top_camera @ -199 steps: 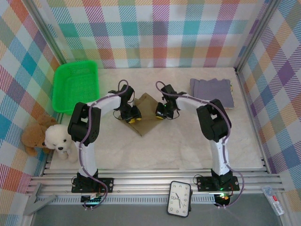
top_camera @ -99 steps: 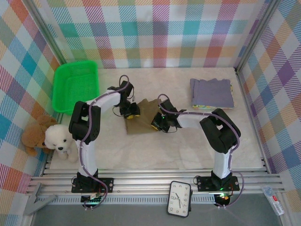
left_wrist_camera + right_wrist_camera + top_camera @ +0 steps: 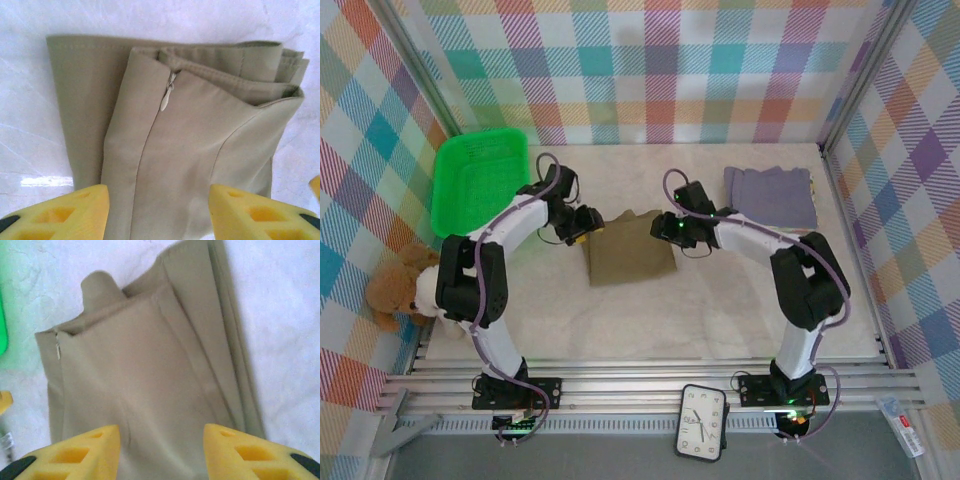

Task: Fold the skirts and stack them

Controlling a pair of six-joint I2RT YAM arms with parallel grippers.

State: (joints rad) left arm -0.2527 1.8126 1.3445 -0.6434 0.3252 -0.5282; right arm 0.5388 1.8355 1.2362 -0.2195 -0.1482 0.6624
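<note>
Evidently soft and light, the olive skirt point(image 3: 628, 258) is lying between parted, empty left fingers point(image 3: 60, 212) and right fingers point(image 3: 75, 452); its layered edge is offering the likeliest hold.

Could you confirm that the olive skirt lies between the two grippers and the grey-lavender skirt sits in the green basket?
Not quite: the top view shows the grey-lavender skirt on the table, not in the green basket. The olive skirt does lie between the left gripper and right gripper.
</note>
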